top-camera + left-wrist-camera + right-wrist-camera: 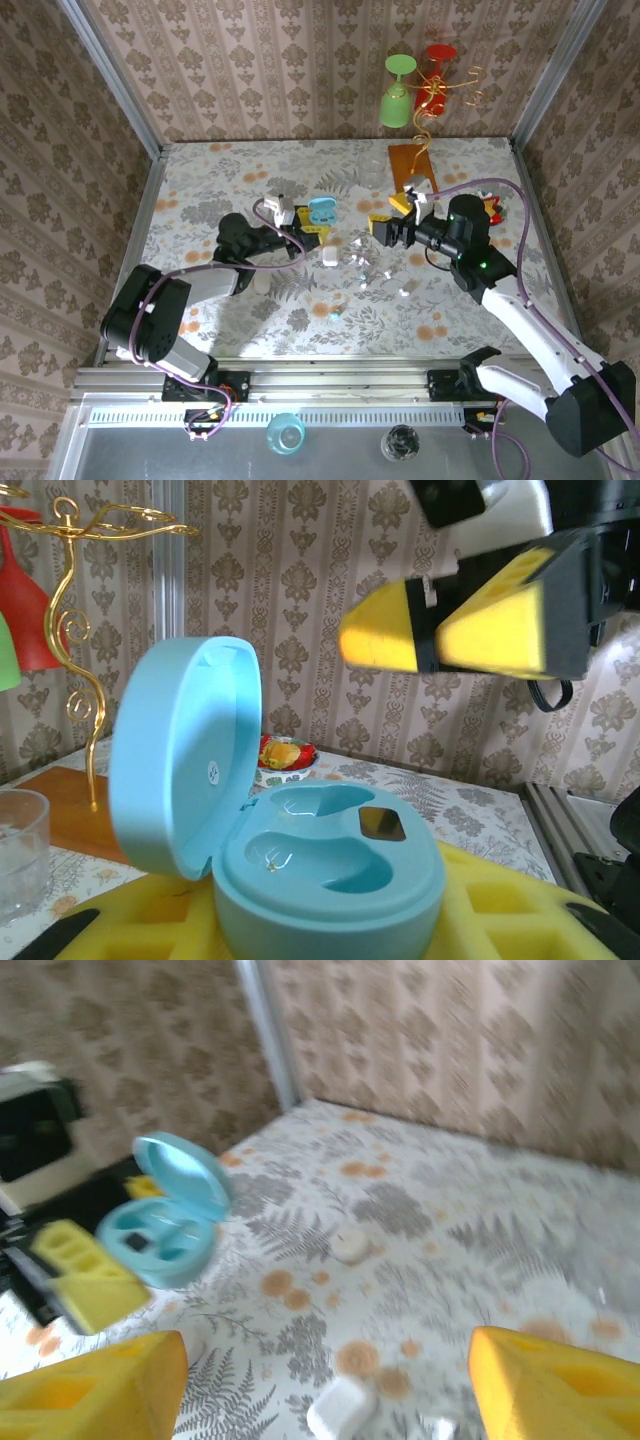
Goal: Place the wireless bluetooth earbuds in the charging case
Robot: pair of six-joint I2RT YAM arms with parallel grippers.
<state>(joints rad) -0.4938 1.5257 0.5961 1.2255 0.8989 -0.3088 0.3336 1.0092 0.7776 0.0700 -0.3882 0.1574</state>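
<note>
The teal charging case (322, 210) stands open with its lid up, and my left gripper (312, 221) is shut on its base. Its yellow pads (500, 900) flank the case (330, 870), and both sockets are empty. Several tiny bright glints of light lie scattered on the table in front of the case, with a teal earbud (335, 312) nearer the front edge. To the right of the case hovers my right gripper (392, 216), open with nothing between its fingers. The same open gripper (325, 1390) looks across the table toward the case (165, 1225).
A white pebble-shaped case (330, 255) lies just below the teal one, and a second white round piece (262, 283) sits further left. At the back stand a gold rack with green and red glasses (420, 85), an orange board (412, 160) and a clear glass (372, 172). A bowl (492, 208) sits at right.
</note>
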